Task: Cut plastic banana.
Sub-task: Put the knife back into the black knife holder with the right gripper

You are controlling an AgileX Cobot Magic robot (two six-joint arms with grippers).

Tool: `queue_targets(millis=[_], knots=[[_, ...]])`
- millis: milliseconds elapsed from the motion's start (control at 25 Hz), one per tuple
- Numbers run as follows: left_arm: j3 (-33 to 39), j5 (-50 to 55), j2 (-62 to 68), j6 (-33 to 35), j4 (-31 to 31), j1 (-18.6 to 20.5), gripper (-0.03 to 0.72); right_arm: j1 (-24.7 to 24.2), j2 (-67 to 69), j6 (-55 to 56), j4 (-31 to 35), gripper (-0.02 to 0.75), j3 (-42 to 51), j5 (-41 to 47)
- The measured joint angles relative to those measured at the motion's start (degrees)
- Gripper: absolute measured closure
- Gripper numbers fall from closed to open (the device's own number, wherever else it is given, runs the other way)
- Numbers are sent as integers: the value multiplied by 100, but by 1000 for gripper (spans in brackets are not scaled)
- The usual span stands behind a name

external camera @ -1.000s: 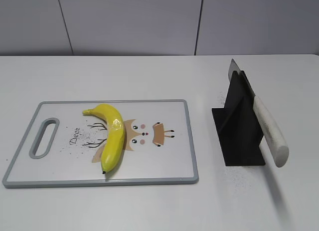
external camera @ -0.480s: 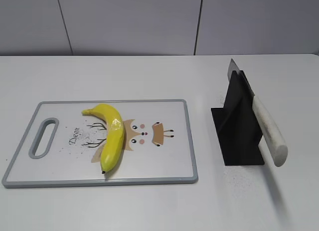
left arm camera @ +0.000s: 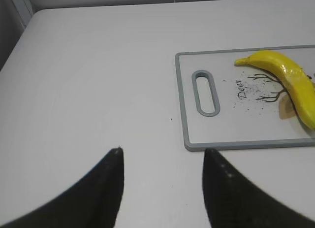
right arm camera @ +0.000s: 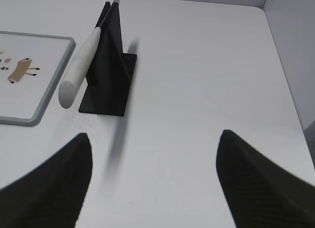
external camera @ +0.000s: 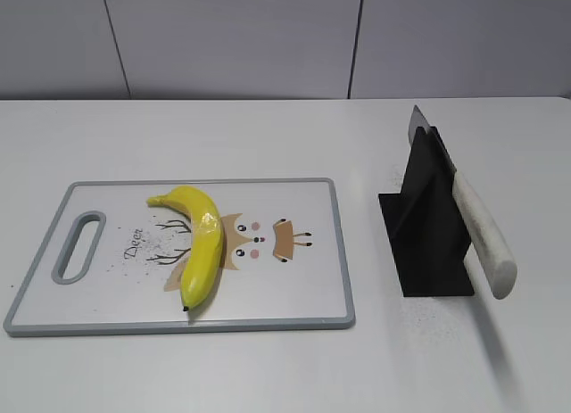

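Nothing is grasped yet: both end effectors, left (left arm camera: 162,188) and right (right arm camera: 152,183), gape empty. Next, the right must take the knife (external camera: 477,230) at frame right, banana (external camera: 202,243) waiting.

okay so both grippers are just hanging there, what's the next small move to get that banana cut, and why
Probably the right gripper should move forward toward the knife and close on its white handle. The knife sits in the black stand, handle jutting toward that gripper. Both grippers are open and empty, and the plastic banana lies whole on the cutting board. The left gripper could then steady it.
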Motion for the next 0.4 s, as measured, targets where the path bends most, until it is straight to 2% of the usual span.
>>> queue_targets(millis=[400], knots=[[0, 0, 0, 0, 0, 0, 191, -71, 0, 5, 23, 146, 0, 0]])
